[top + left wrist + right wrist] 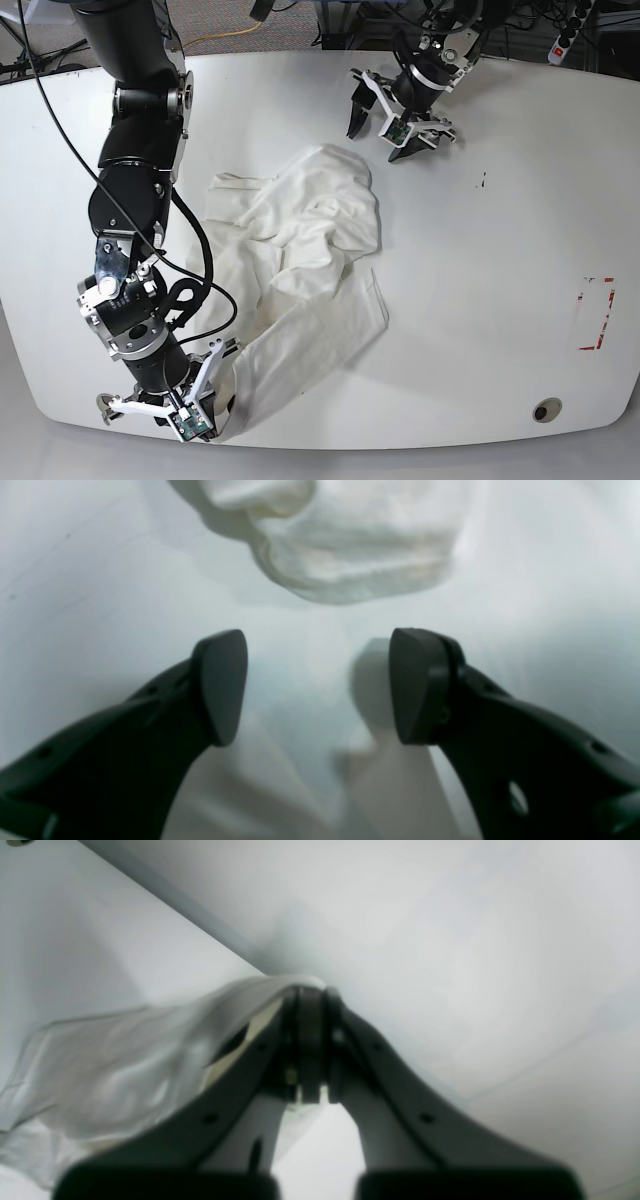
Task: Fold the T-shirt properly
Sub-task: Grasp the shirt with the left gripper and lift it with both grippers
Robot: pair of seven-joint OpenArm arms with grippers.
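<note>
Right end effector (190, 408) clamped on the T-shirt (300, 250) hem near the counter (500, 250) front edge. Left end effector (400, 125) spread wide, empty, just beyond the crumpled shirt's far edge. Bare counter beyond.

Both arms black, glossy round joints, black cables looped alongside. Each tool (185, 400) has white brackets; fingers (220, 685) matte black, curved, holes behind the pads.
</note>
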